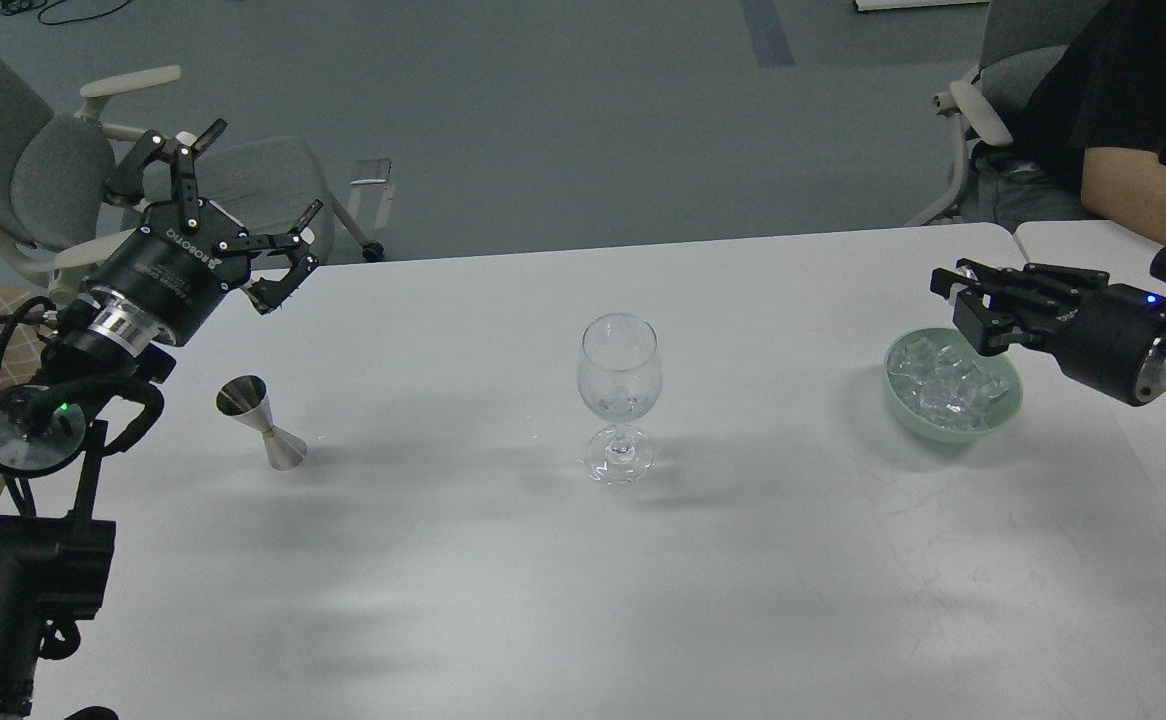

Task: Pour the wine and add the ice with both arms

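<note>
A clear wine glass [620,372] stands upright at the table's middle, with something small and glassy in the bottom of its bowl. A pale green bowl [1005,412] at the right holds several ice cubes [946,386]. My right gripper [965,298] hovers just above the bowl's far rim. Its fingers are close together and a small clear glint shows at their tips. My left gripper [238,205] is wide open and empty, raised above the table's far left edge. A steel jigger [261,421] stands below it.
A grey office chair [33,170] stands behind the left arm. A seated person's arm [1148,195] rests at the far right by a second table [1093,250]. White table surface [583,600] stretches in front of the glass.
</note>
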